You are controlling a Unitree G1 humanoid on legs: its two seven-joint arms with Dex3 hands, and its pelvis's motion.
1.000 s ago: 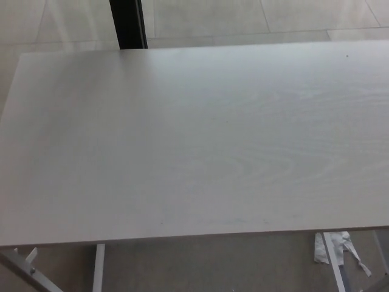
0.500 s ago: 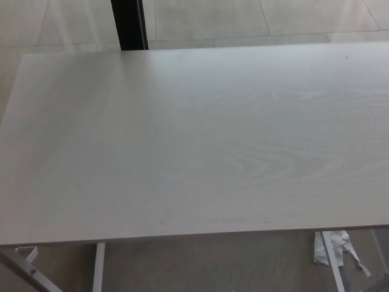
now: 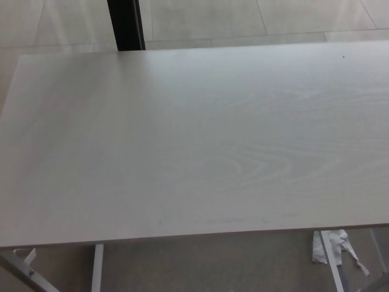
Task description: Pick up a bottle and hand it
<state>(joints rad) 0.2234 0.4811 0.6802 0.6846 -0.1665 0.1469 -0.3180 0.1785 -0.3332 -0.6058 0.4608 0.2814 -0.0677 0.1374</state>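
Neither hand is in the head view, so whether their fingers are spread or closed can't be told. No bottle visible either; where it is can't be told from this view. What does show: a pale white tabletop with faint wood grain, filling most of the view, its near edge running across the bottom and its far edge near the top. One tiny dark speck sits near the tabletop's far right corner. A dark vertical post stands behind the far edge, toward the left. Beyond it, light tiled floor. Under the near edge, white table legs show at the left and a crumpled scrap of white paper or tape hangs by the leg at the right.
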